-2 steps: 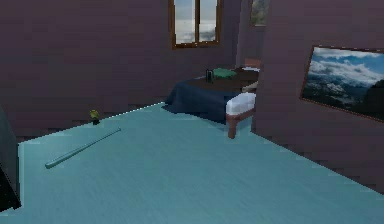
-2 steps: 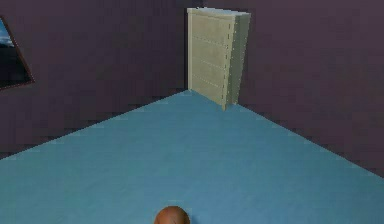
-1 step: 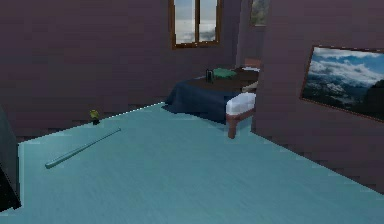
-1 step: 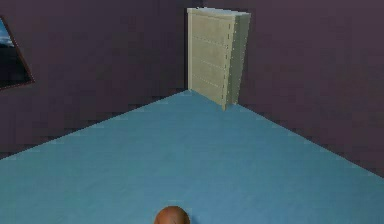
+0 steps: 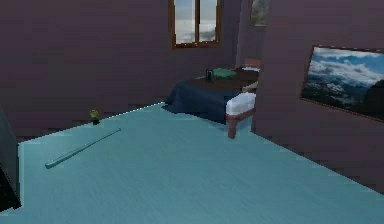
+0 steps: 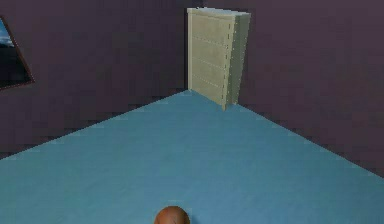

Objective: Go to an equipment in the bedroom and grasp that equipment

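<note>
A long thin pale rod, shaped like a bat (image 5: 84, 148), lies on the teal floor in the forward view's left half. A small dark thing with a yellow top (image 5: 94, 117) stands by the wall beyond it. A round orange-brown ball (image 6: 172, 215) sits on the floor at the arm side view's bottom edge.
A bed with a dark blue cover (image 5: 212, 97) stands at the back under a window (image 5: 195, 22). A landscape picture (image 5: 344, 80) hangs on the wall in the forward view's right. A pale chest of drawers stands in the arm side view's far corner. Teal floor stretches between.
</note>
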